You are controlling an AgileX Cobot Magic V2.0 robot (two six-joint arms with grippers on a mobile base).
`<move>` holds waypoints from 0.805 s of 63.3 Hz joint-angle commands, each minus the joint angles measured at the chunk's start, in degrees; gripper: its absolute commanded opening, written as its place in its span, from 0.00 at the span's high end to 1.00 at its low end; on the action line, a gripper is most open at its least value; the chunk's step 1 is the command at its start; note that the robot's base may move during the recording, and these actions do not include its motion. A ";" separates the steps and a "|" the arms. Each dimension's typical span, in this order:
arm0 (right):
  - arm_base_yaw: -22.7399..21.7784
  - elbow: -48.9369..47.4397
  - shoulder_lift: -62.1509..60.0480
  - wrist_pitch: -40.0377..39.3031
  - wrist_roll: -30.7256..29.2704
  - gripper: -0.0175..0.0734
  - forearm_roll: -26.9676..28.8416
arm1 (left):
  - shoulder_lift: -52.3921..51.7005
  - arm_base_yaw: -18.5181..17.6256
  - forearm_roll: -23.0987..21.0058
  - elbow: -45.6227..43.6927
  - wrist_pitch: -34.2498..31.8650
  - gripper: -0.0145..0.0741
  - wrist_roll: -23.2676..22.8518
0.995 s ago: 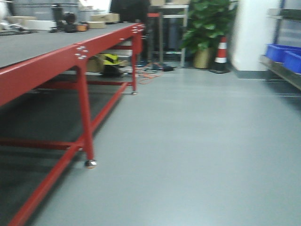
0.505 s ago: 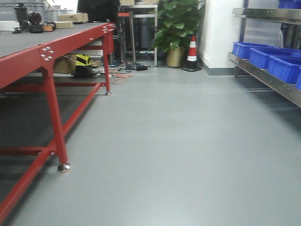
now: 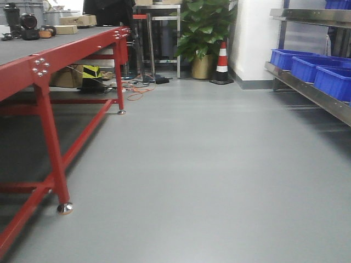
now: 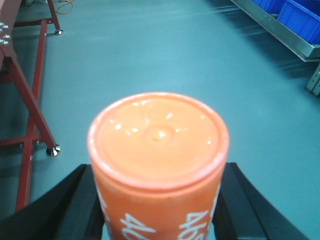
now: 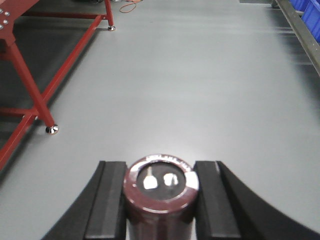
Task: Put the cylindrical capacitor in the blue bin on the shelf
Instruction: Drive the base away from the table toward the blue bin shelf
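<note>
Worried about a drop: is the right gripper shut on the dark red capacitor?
Shut. The right gripper has its black fingers flush against both sides of the dark red capacitor.

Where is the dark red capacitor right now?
Right wrist view: the dark red capacitor is clamped in the right gripper, over grey floor, with the red table off to its left.

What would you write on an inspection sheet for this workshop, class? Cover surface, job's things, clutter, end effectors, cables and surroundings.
Surface: grey floor, bare ahead; red table alongside.
Job's things: dark red capacitor, held; blue bins on the steel shelf.
Clutter: cardboard boxes on the table's far end.
End effectors: left end effector shut on orange cylinder; right end effector shut on the capacitor.
Cables: orange cable on the floor.
Surroundings: potted plant, traffic cone.
</note>
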 commanded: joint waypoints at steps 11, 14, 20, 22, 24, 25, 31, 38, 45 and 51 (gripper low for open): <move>0.01 0.08 -0.35 -1.76 -0.10 0.99 -0.23 | -0.23 0.06 -0.29 -0.02 -1.72 0.96 -0.26; 0.01 0.08 -0.35 -1.76 -0.10 0.99 -0.23 | -0.23 0.06 -0.29 -0.02 -1.72 0.96 -0.26; 0.01 0.08 -0.35 -1.76 -0.10 0.99 -0.23 | -0.23 0.06 -0.29 -0.02 -1.72 0.96 -0.26; 0.01 0.08 -0.35 -1.76 -0.10 0.99 -0.23 | -0.23 0.06 -0.29 -0.02 -1.72 0.96 -0.26; 0.01 0.08 -0.35 -1.76 -0.10 0.99 -0.23 | -0.23 0.06 -0.29 -0.02 -1.72 0.96 -0.26; 0.01 0.08 -0.35 -1.76 -0.10 0.99 -0.23 | -0.23 0.06 -0.29 -0.02 -1.72 0.96 -0.26; 0.01 0.08 -0.35 -1.76 -0.10 0.99 -0.23 | -0.23 0.06 -0.29 -0.02 -1.72 0.96 -0.26; 0.01 0.08 -0.35 -1.76 -0.10 0.99 -0.23 | -0.23 0.06 -0.29 -0.02 -1.72 0.96 -0.26; 0.01 0.08 -0.35 -1.76 -0.10 0.99 -0.23 | -0.23 0.06 -0.29 -0.02 -1.72 0.96 -0.26; 0.01 0.08 -0.35 -1.76 -0.10 0.99 -0.23 | -0.23 0.06 -0.29 -0.02 -1.72 0.96 -0.26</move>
